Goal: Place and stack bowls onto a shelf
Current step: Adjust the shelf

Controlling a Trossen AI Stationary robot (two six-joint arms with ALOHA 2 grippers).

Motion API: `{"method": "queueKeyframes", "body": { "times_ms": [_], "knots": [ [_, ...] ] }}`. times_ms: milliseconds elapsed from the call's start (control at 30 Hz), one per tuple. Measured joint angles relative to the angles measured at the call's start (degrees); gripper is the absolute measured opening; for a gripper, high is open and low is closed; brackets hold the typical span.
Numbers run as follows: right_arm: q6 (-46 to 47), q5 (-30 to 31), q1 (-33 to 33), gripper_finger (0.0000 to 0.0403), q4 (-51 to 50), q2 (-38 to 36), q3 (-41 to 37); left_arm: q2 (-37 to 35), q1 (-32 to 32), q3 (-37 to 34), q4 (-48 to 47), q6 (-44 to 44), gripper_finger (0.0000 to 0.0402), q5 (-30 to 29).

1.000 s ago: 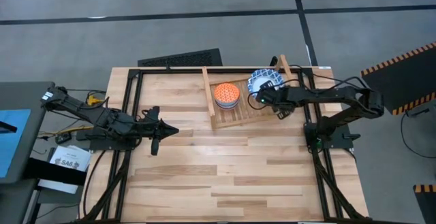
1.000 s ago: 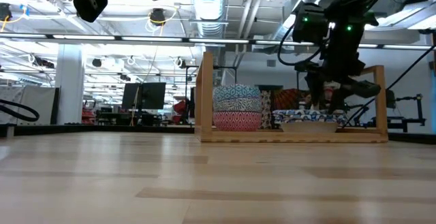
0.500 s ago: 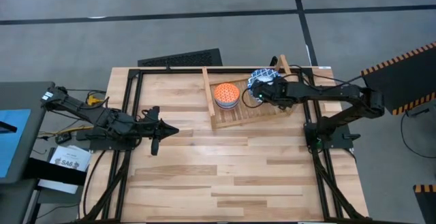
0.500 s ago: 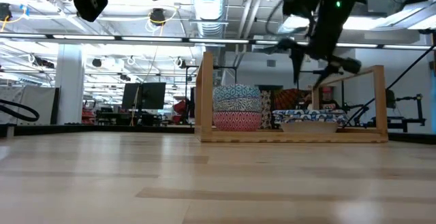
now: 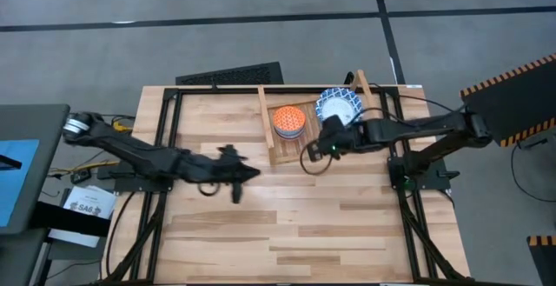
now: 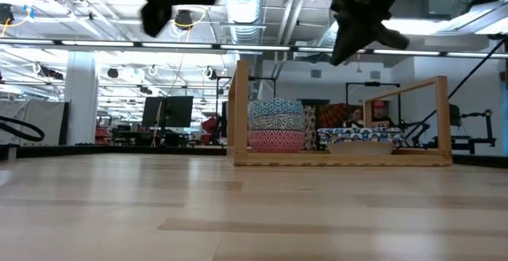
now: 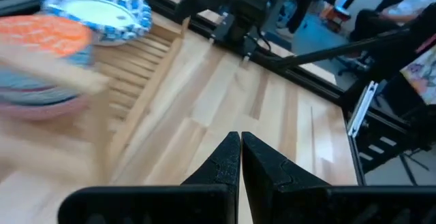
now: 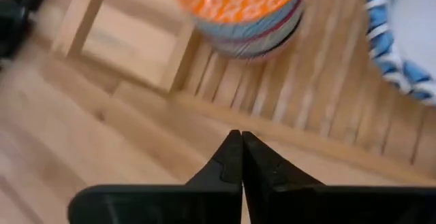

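**Right arm pulls clear of the shelf; both stacks in place**

The right gripper (image 5: 313, 156) has drawn back from the light wooden slatted shelf (image 5: 320, 143) and now hangs above the table just off the shelf's front edge, its fingers (image 8: 235, 157) pressed together and holding nothing. A second ago it was low over the wide white bowls with blue patterned rims (image 5: 338, 106) at the shelf's right end; in the low view it has since risen well above the side boards. That stack (image 6: 357, 137) sits flat on the slats by the right upright, free of any contact.

Toward the shelf's left end the orange patterned bowl (image 5: 288, 119) tops a pile with a blue bowl and a red one beneath it (image 6: 275, 125).

The left gripper (image 5: 236, 176) has moved a little further toward the table's middle, raised off the wood, fingers (image 7: 240, 163) closed and empty.

No bowl shows on the bare table, so the stacking looks finished or nearly so, and only the right arm appears to be clearing away.
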Motion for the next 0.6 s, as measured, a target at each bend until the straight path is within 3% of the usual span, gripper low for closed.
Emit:
{"method": "queueKeyframes", "body": {
  "times_ms": [67, 167, 300, 467, 600],
  "knots": [
    [0.6, 0.1, 2.0, 0.0024, -1.2, -0.5, 0.0, 5.9, 0.4, 3.8, 0.9, -0.2, 0.0, -0.5],
    [2.4, 2.4, 3.8, 0.0022, -4.0, -2.3, 0.0, 13.8, 1.2, 10.1, 1.0, -1.6, 0.0, -6.1],
    [3.2, 5.8, 5.5, 0.0017, -6.9, -7.1, 0.0, 22.9, 2.4, 17.3, 0.5, -15.1, 0.0, -16.2],
    [3.3, 8.7, 6.7, 0.0028, -9.7, -14.6, 0.0, 32.1, 5.1, 25.2, 0.5, -25.0, 0.0, -12.7],
    [3.3, 11.6, 7.3, 0.002, -10.4, -19.4, 0.0, 37.2, 6.9, 28.9, 0.7, -30.1, 0.0, -13.1]
  ]
}}
